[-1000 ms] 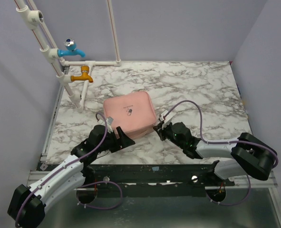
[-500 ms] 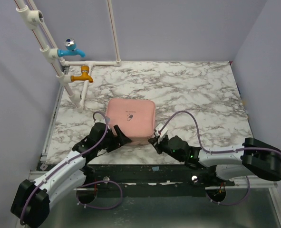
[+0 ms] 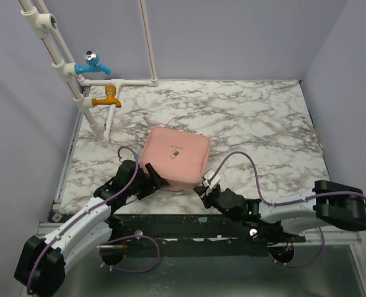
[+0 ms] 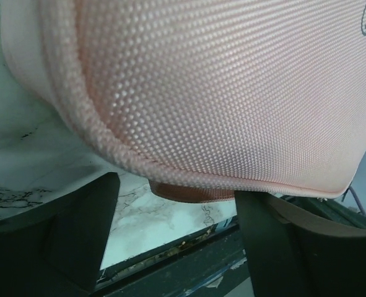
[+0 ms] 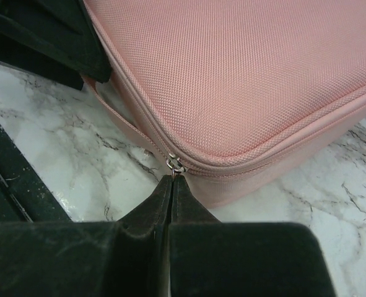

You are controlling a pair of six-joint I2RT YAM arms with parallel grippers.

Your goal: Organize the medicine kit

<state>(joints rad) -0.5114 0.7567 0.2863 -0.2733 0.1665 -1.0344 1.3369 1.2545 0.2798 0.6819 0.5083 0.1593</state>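
Kit: your medicine kit lies closed, lid up, mid-worktop.
Marking: pill logo on lid; lettering too small to read.
Left hand: spread wide at the near-left corner, gripping nothing.
Right hand: pinched shut on the zip pull.
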